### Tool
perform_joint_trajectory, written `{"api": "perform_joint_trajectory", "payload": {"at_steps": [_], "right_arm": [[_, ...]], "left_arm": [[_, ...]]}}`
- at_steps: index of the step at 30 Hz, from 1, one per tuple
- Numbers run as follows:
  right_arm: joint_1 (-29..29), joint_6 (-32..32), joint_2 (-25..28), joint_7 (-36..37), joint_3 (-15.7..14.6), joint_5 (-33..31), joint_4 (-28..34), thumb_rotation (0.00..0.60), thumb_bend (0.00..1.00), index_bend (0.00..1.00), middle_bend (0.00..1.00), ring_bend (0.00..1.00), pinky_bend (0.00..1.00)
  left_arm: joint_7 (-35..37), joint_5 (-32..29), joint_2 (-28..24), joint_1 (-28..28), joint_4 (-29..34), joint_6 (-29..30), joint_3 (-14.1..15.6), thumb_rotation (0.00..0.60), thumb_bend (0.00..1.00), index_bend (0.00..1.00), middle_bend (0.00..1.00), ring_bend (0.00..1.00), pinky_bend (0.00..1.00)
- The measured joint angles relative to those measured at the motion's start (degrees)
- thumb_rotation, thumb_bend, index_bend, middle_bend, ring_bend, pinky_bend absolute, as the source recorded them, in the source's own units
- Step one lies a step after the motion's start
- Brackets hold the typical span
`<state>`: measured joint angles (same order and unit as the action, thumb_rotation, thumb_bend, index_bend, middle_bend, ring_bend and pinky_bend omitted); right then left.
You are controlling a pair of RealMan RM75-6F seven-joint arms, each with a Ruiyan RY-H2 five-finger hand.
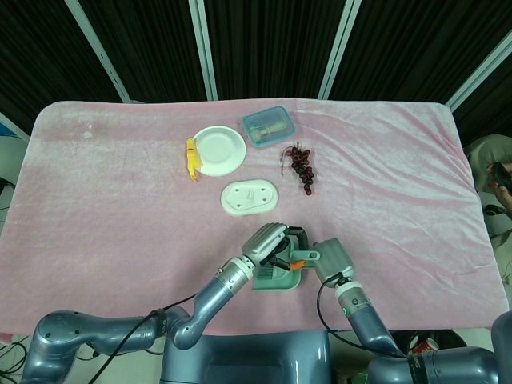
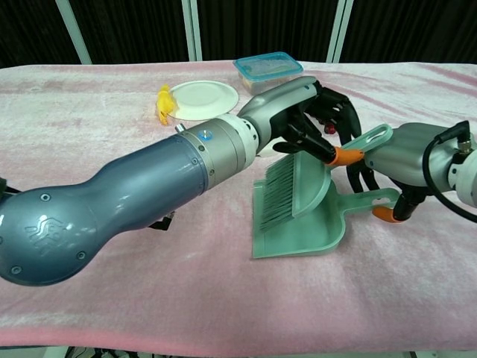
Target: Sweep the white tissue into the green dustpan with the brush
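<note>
My left hand (image 2: pixel 316 113) (image 1: pixel 270 242) grips the green brush (image 2: pixel 297 181) by its green handle. The bristles stand inside the green dustpan (image 2: pixel 302 237) (image 1: pixel 277 280), over its left half. The white tissue does not show in either view; the brush and my left arm cover the pan's inside. My right hand (image 2: pixel 406 158) (image 1: pixel 332 260) curls around the dustpan's handle (image 2: pixel 380 198) at the right and holds the pan flat on the pink cloth. The two hands are almost touching.
Further back on the pink cloth lie a white oval dish (image 1: pixel 250 197), a white plate (image 1: pixel 219 149) with a yellow banana (image 1: pixel 190 158) beside it, a blue-lidded box (image 1: pixel 269 126) and dark grapes (image 1: pixel 302 166). The table's front edge is in front of the pan.
</note>
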<state>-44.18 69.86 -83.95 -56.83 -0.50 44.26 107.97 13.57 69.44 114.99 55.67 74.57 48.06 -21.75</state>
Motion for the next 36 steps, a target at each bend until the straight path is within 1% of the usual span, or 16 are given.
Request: {"api": "perform_joint_trajectory", "payload": {"at_steps": [11, 17, 23, 29, 36], "right_arm": [[-0.1, 0.7, 0.3, -0.7, 0.0, 0.0, 1.0, 0.600, 0.48, 0.70, 0.67, 0.67, 0.78], [0.0, 1.0, 0.3, -0.9, -0.1, -0.3, 1.1, 0.600, 0.49, 0.70, 0.67, 0.67, 0.78], [0.1, 1.3, 0.0, -1.1, 0.0, -0.6, 1.0, 0.600, 0.49, 0.70, 0.67, 0.67, 0.78], [0.1, 1.6, -0.6, -1.4, -0.1, -0.7, 0.9, 0.600, 0.49, 0.70, 0.66, 0.67, 0.78], [0.5, 2.0, -1.5, -1.6, -0.6, -0.5, 0.4, 0.600, 0.48, 0.70, 0.63, 0.67, 0.78]], "left_arm": [[0.9, 0.3, -1.3, -0.7, 1.3, 2.7, -1.2, 0.600, 0.36, 0.61, 0.61, 0.90, 1.00], [1.1, 0.4, -3.7, -1.5, 3.4, 3.3, -1.3, 0.600, 0.36, 0.61, 0.61, 0.90, 1.00], [0.4, 1.1, -8.3, -3.2, 5.6, 3.4, 0.4, 0.600, 0.36, 0.61, 0.61, 0.90, 1.00], [-0.9, 1.2, -15.4, -6.3, 8.5, 3.1, 3.3, 0.600, 0.36, 0.61, 0.61, 0.90, 1.00], [-1.4, 1.3, -21.4, -9.9, 10.6, 3.7, 6.4, 0.600, 0.36, 0.61, 0.61, 0.90, 1.00]]}}
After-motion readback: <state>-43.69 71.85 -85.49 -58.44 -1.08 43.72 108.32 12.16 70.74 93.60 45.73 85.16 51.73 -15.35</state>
